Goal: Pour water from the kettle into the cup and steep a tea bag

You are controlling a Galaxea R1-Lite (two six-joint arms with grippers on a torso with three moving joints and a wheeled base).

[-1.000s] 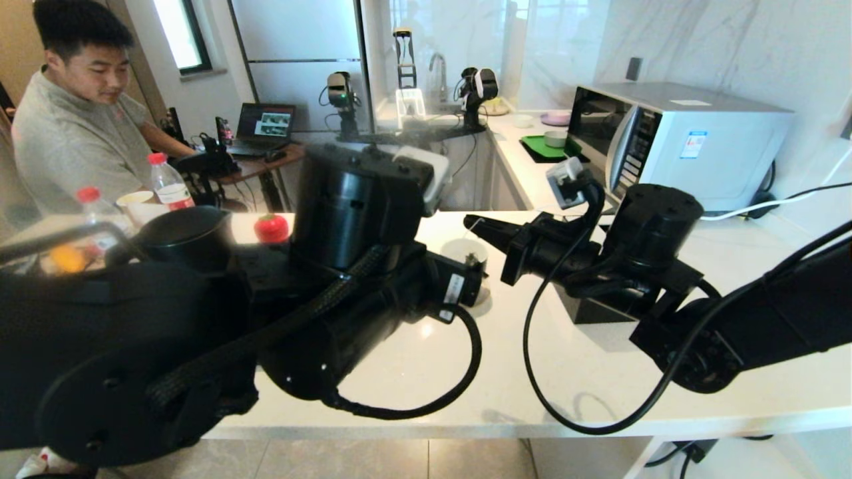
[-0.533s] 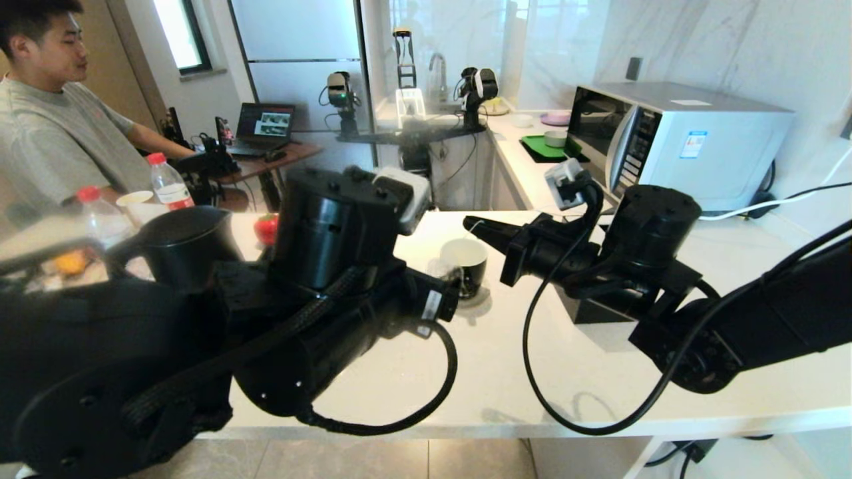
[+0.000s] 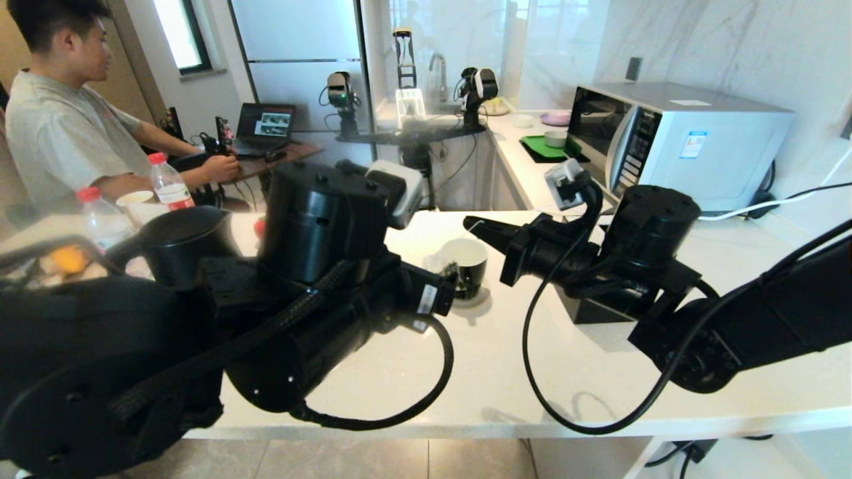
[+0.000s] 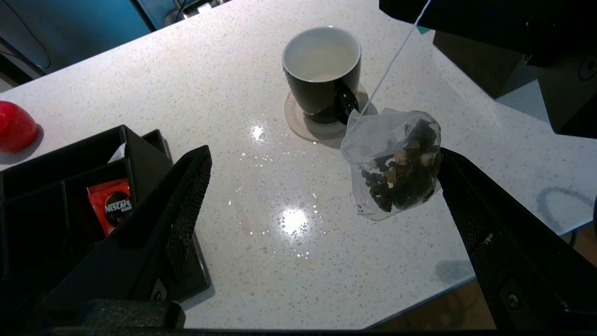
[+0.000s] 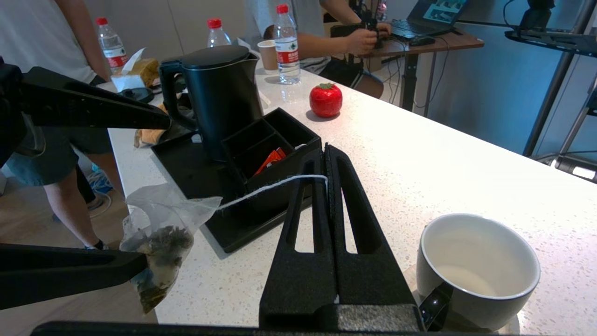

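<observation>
- A kitchen: white stone worktop [image 3: 506,372], microwave [image 3: 672,143] at its far right corner
- Sink tap [image 3: 436,70] behind (laptop [image 3: 265,128] desk beyond)

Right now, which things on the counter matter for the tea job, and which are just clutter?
Job:
kettle
cup
tea bag, hanging from its string pinched in the right gripper
left gripper, open beside the bag

Clutter:
red packet
water bottles
microwave
laptop

Bright daylight, glare spots on the countertop [image 4: 289,219], blurred near arm.
</observation>
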